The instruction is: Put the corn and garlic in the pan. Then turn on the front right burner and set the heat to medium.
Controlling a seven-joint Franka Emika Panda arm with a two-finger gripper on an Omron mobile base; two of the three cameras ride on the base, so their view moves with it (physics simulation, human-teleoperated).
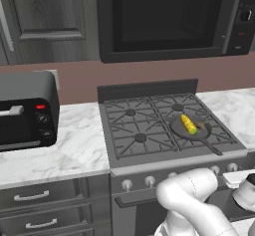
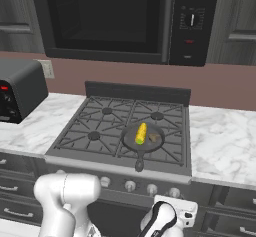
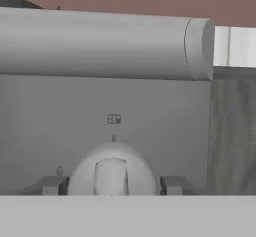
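The dark pan point(image 1: 177, 131) point(image 2: 128, 140) rests on the front right grate of the stove, handle toward the front. In it lie the yellow corn point(image 1: 188, 124) point(image 2: 141, 133) and, just right of it, the small tan garlic point(image 1: 200, 126) point(image 2: 153, 138). The pan hides the front right burner. My gripper point(image 3: 112, 185) is low at the stove's front panel. Its fingertips point(image 3: 52, 185) sit against both sides of a rounded silver knob point(image 3: 111, 173), shut on it. My hand point(image 2: 172, 212) is level with the rightmost knob point(image 2: 174, 193).
More silver knobs point(image 1: 150, 181) point(image 2: 130, 185) line the stove front. The thick grey front edge of the cooktop runs just above the held knob. A toaster oven point(image 1: 25, 110) stands on the left counter and a microwave point(image 1: 169, 21) hangs over the stove.
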